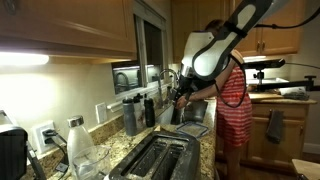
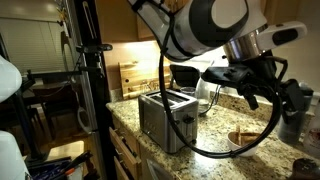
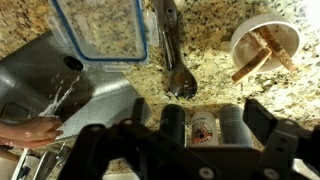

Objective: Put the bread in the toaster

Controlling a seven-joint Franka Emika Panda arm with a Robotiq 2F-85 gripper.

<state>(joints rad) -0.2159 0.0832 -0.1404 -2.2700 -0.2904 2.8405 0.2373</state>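
The shiny steel toaster (image 1: pixel 158 157) with two dark slots stands on the granite counter and shows in both exterior views (image 2: pixel 166 117). The tan bread (image 3: pixel 259 55) lies in a white bowl (image 3: pixel 288 32) at the upper right of the wrist view; it also shows in an exterior view (image 2: pixel 243 137). My gripper (image 3: pixel 175 135) is open and empty. It hovers above the counter, over three bottles, to the left of and apart from the bowl. It shows in both exterior views (image 1: pixel 180 96) (image 2: pixel 272 92), away from the toaster. The toaster is out of the wrist view.
Three bottles (image 3: pixel 204 128) stand under the gripper. A dark spoon (image 3: pixel 172 50) and a clear container (image 3: pixel 100 30) lie beyond them. A sink (image 3: pixel 70 100) with a person's hand (image 3: pixel 30 130) is at left. A person in red (image 1: pixel 232 100) stands nearby. A blender jar (image 1: pixel 80 150) stands beside the toaster.
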